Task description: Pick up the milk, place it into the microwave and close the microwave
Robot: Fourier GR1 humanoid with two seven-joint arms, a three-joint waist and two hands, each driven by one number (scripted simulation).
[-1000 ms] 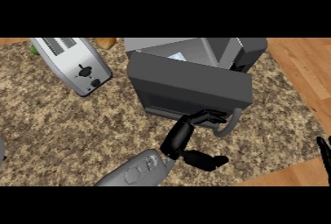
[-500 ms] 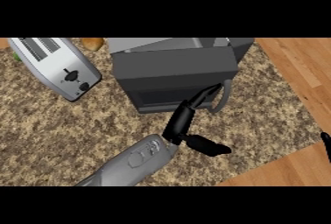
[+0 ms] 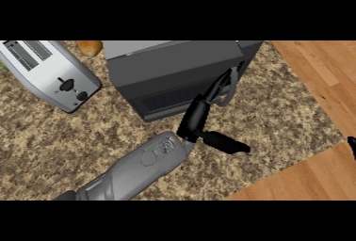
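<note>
**A:** What is the microwave (image 3: 173, 66) like?

**B:** It is a dark grey box with flat, smooth sides and sharp edges. Its door (image 3: 170, 96) has a darker panel, and it seems to lie flat against the body. At the door's right end there is a handle (image 3: 231, 89), a thin, curved, lighter grey bar.

**A:** And the milk?

**B:** The milk does not show anywhere in the head view, so I cannot tell where it is.

**A:** What does the left hand (image 3: 197, 121) do?

**B:** It is black and glossy, at the end of a rounded grey forearm (image 3: 135, 172) that comes from the lower left. Its fingers (image 3: 215, 92) are stretched out long and straight, and they reach up to the handle and the door edge. The thumb (image 3: 226, 142) is spread far to the other side. The hand is wide open and has hold of nothing.

**A:** And the right hand (image 3: 352, 146)?

**B:** Only a small black piece shows at the right edge. I cannot tell its state.

**A:** What else is there?

**B:** A silver toaster (image 3: 49, 73) with two long slots and black knobs stands to the left of the microwave. A small, round, orange-brown thing (image 3: 90, 47) lies between them at the top. The counter (image 3: 55, 141) is speckled brown stone with a grainy look. At the right is a floor (image 3: 319, 66) of warm wooden planks.
</note>
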